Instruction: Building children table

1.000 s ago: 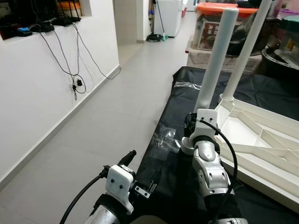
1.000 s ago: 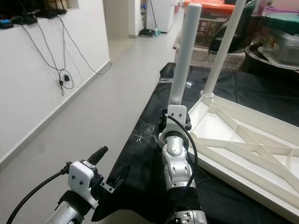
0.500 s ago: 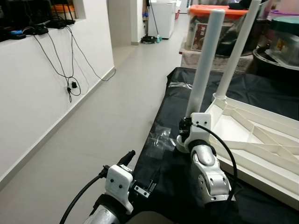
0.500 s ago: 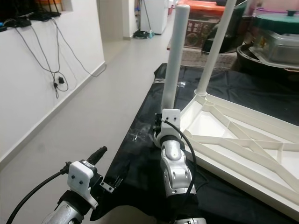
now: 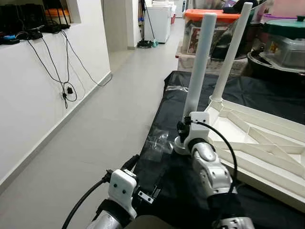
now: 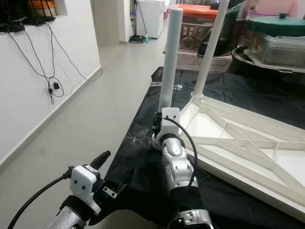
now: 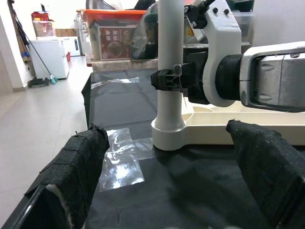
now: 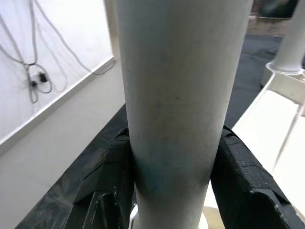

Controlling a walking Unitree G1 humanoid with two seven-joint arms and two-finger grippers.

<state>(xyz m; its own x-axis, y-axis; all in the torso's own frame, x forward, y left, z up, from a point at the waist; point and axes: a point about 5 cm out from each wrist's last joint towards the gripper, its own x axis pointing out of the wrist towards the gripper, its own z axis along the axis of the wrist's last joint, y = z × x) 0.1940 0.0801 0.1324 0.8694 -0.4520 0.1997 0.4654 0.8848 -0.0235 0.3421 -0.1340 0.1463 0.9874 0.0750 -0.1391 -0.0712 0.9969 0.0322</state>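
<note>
Tabletop [image 5: 267, 138] lies upside down on the black sheet [image 5: 162, 167] so its sockets face up. I have the right gripper [image 7: 178, 81], jaws clamped low on the near leg [image 5: 199, 67], seating it upright at the corner. Left gripper [image 7: 167, 167] waits, jaws apart.

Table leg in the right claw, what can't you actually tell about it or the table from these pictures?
- Whether the near leg is fully seated in its socket: the right claw and wrist crowd the joint in the eye views.
- The table top: its far side is cut off by the right edge of both eye views.
- Label on the orange-lidded box: too small to read.
</note>
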